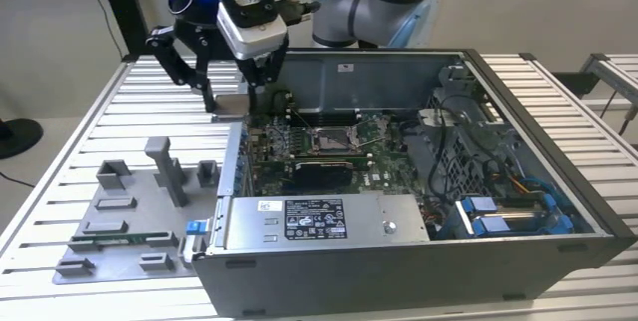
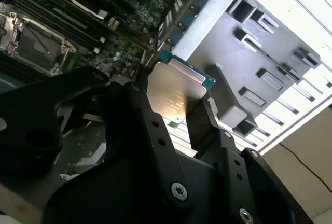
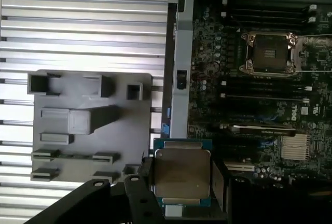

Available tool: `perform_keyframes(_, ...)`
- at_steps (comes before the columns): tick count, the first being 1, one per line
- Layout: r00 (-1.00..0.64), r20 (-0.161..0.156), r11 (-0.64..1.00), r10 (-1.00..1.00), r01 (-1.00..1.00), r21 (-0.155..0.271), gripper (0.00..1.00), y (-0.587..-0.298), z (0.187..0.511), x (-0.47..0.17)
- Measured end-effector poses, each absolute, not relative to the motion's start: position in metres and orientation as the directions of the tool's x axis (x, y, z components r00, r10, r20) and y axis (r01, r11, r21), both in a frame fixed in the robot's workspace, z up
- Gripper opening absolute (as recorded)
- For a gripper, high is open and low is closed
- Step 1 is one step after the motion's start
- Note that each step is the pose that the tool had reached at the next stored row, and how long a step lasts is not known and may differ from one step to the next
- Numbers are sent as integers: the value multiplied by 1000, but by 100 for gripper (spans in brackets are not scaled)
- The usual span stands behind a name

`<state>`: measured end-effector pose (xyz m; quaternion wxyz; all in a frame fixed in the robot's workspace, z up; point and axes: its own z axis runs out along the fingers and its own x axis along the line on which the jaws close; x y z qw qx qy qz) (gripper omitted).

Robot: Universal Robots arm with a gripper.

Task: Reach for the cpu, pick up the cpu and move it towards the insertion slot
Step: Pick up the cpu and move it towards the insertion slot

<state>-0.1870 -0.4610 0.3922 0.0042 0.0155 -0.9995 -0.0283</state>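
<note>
Now the pincer (image 3: pixel 180 185) grips the cpu (image 3: pixel 181 175), with a black finger (image 3: pixel 141 182) pressed on each of two opposite edges and the silver face showing in both wrist views. The chip hangs above the case wall (image 3: pixel 179 53). The slot (image 3: pixel 270 53) lies well apart from the pincer on the green board (image 3: pixel 212 105). A grey fixture (image 3: pixel 88 125) rests on the bench (image 1: pixel 119 112) on the pincer's other side.

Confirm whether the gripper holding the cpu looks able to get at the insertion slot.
Probably yes. The gripper, shut on the cpu, hangs over the open computer case at its edge; the insertion slot lies uncovered on the board, and nothing stands between them.
</note>
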Motion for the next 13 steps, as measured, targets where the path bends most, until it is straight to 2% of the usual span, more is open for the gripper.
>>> perform_keyframes(13, -999, 8, 998, -31, -31, 57, 0, -458, 392, -128)
